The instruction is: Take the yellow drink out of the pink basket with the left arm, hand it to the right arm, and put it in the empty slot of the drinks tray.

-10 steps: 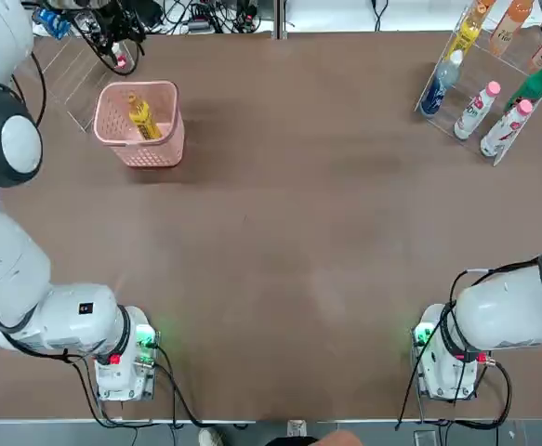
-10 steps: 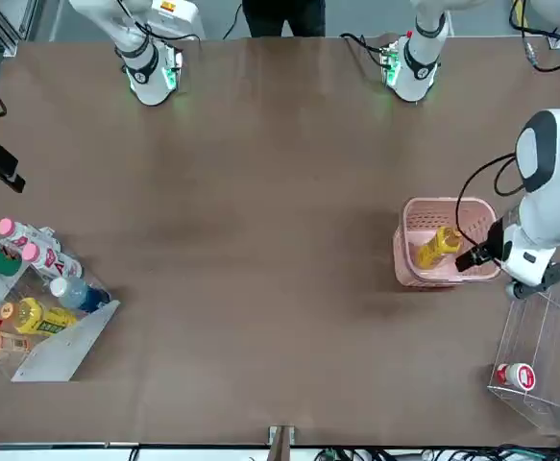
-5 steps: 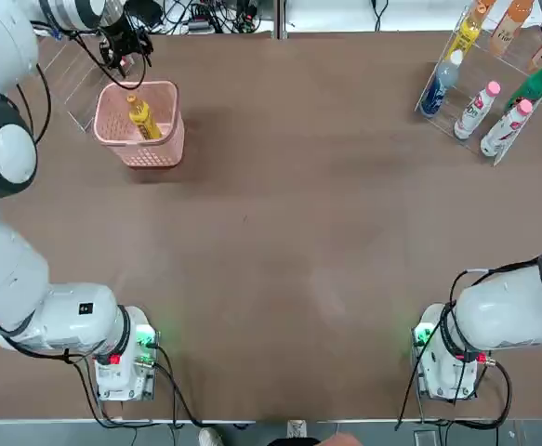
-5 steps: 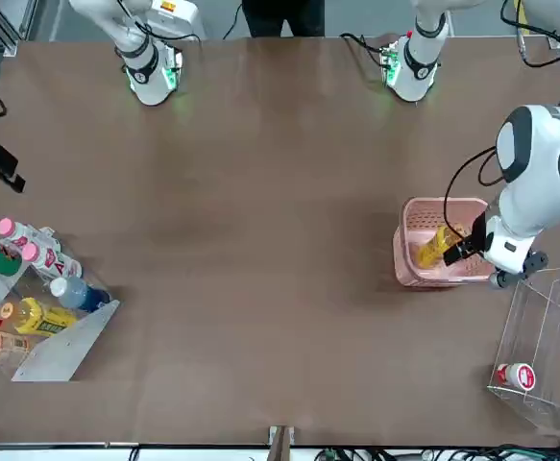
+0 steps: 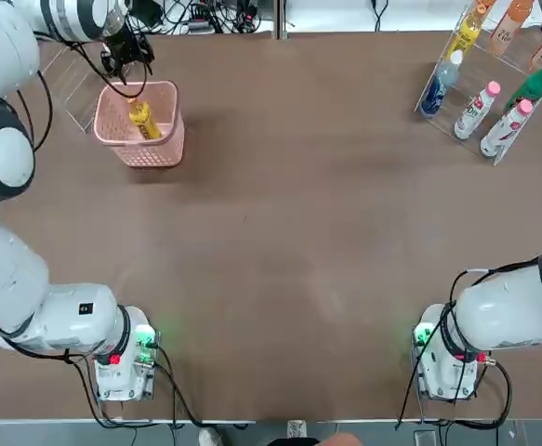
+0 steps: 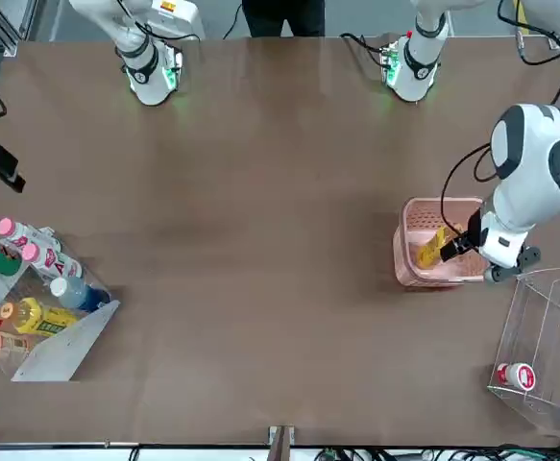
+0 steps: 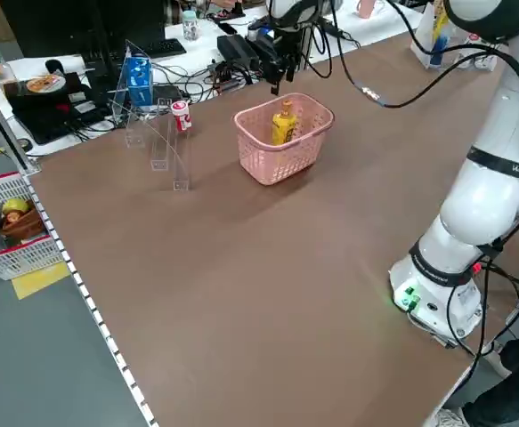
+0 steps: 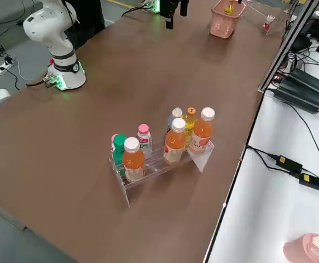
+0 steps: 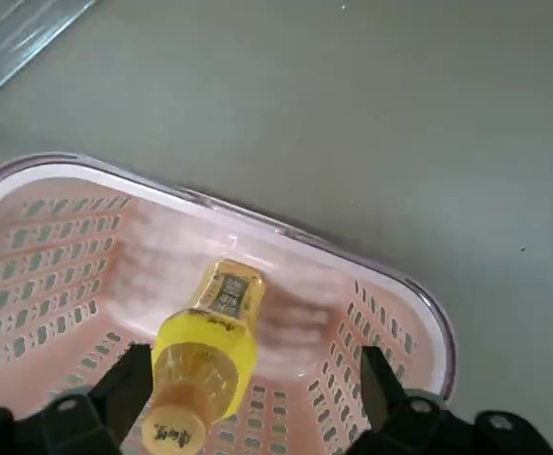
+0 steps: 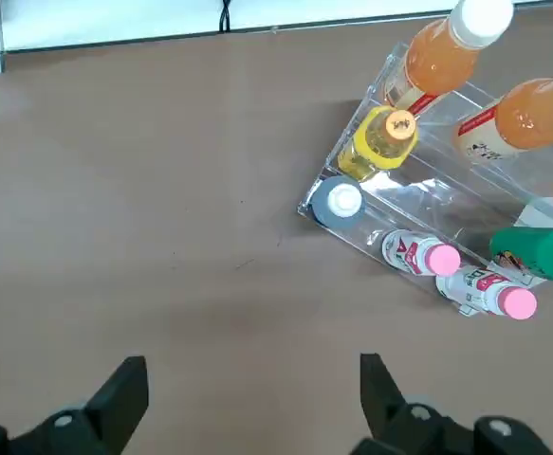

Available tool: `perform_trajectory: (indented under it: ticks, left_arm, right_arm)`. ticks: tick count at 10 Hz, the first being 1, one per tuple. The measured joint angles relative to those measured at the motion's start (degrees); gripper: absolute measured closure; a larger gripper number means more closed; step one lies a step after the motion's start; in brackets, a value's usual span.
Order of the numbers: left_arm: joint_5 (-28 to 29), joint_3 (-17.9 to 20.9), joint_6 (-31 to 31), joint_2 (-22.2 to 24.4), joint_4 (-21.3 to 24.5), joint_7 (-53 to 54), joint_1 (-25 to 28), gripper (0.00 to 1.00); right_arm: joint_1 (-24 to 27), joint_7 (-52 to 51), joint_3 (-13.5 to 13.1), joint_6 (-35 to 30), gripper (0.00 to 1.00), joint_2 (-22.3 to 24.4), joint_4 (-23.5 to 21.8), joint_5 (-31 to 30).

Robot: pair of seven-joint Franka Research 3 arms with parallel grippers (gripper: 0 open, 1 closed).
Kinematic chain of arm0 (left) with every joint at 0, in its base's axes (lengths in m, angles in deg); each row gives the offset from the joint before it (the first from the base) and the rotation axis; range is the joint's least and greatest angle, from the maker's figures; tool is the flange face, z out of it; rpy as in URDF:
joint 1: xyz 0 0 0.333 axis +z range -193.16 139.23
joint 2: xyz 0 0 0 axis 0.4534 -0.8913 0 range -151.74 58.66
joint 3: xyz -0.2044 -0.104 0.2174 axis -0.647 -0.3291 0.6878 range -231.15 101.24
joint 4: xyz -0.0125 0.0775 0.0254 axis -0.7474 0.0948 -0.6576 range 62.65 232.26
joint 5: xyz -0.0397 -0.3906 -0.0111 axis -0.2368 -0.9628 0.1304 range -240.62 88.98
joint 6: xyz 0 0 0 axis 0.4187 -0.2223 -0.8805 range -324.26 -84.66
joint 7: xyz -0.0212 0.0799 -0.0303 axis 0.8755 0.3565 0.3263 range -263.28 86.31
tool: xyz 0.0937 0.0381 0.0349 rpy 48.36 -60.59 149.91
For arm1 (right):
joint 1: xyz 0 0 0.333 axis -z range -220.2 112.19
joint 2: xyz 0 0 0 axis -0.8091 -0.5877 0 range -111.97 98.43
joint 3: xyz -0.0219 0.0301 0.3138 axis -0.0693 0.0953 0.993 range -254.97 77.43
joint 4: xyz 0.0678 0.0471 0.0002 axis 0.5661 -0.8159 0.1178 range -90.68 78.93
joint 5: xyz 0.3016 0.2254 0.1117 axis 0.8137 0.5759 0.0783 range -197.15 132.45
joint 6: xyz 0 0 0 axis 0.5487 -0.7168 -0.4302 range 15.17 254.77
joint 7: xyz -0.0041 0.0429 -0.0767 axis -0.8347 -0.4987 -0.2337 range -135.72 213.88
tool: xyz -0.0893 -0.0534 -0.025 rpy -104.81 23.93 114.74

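Left wrist view: the yellow drink [image 9: 206,355] leans inside the pink basket [image 9: 404,284], cap up. The left gripper [image 9: 248,384] hangs over it, fingers wide apart, holding nothing.

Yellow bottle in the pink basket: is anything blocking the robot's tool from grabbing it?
Nothing visible does. The left tool hangs open right above the yellow bottle, which leans in the pink basket with its cap up.

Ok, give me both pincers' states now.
Left pincer: open, empty, above the yellow drink in the pink basket.
Right pincer: open, empty.
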Motion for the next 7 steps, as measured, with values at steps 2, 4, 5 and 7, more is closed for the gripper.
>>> perform_trajectory:
  ticks: [2,4,5,7]
  left_arm:
    - [0.0,0.1,-1.7,0.6,2.0,0.0,0.2,0.03]
    - [0.0,0.1,-1.9,1.1,2.7,0.0,0.3,0.03]
    - [0.0,0.2,-2.5,1.2,3.3,0.0,0.4,0.03]
    - [0.1,0.3,-5.6,1.8,6.0,0.0,0.4,0.03]
  right_arm:
    - [0.0,0.0,0.0,0.0,0.01,0.0,0.0,0.0]
    - [0.0,0.0,0.0,0.0,0.01,0.0,0.0,0.0]
    - [0.0,0.0,0.0,0.0,0.01,0.0,0.0,0.0]
    - [0.0,0.0,0.0,0.0,0.01,0.0,0.0,0.0]
